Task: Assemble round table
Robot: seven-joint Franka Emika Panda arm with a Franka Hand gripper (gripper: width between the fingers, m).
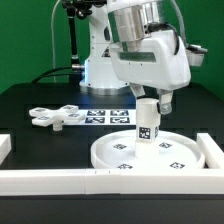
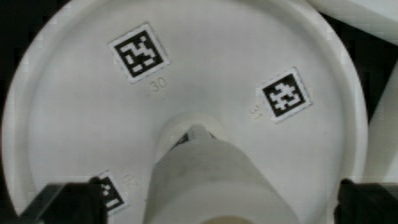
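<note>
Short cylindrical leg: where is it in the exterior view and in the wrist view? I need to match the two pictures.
Exterior view: the leg stands upright on the round disc, toward the exterior view's right, under the gripper.
Wrist view: the leg is seen from above, close up, between the fingers.
Shared landmark: the tagged round disc beneath the leg.

On my screen I see the arm (image 1: 150, 50) as smooth white rounded shells, with a silver-grey metal collar (image 1: 140, 14) up top — black cables (image 1: 74, 25) run behind it. The gripper (image 1: 150, 104) has a white, blocky body; its fingers (image 2: 71, 198) are light grey.
</note>
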